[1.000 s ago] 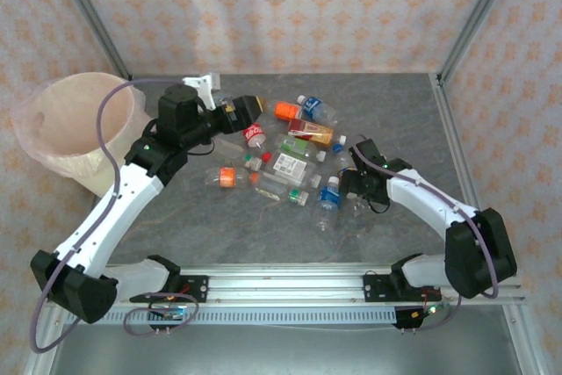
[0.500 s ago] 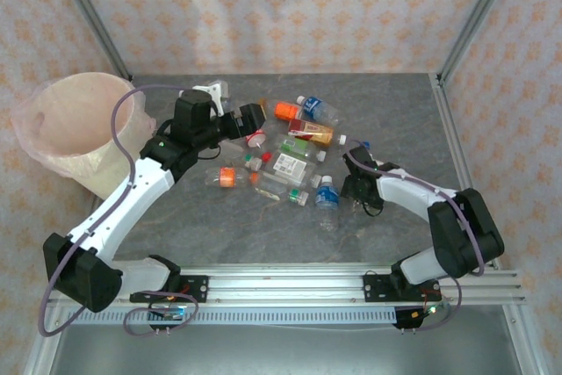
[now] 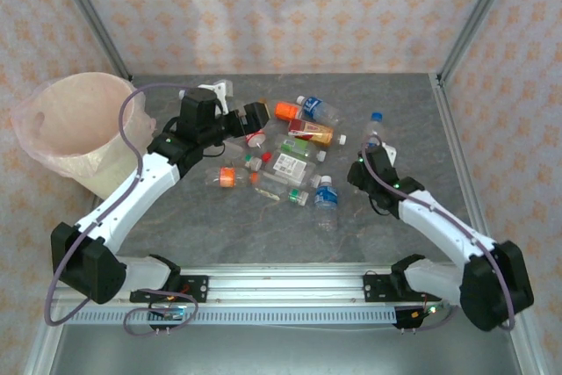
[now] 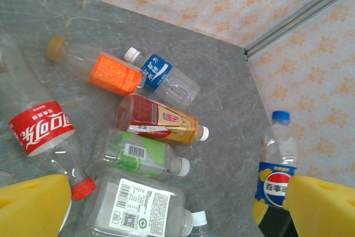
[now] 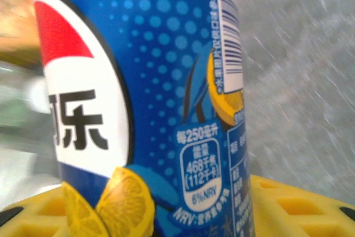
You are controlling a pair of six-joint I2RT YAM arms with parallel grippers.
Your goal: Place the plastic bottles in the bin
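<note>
Down on the worktop point(image 3: 263, 234) a second ago, my right claw point(image 3: 373, 150) now stands raised near its right edge, clamped on a blue-capped bottle point(image 3: 375, 129) due for the bin point(image 3: 35, 142) by the far-left corner; my left claw point(image 3: 253, 120) gapes over the pile point(image 3: 290, 162).

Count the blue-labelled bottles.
3: a white-capped bottle at the pile's far edge, a white-capped bottle lying at its near right, a Pepsi bottle held upright by the right gripper. Others may be hidden.
</note>
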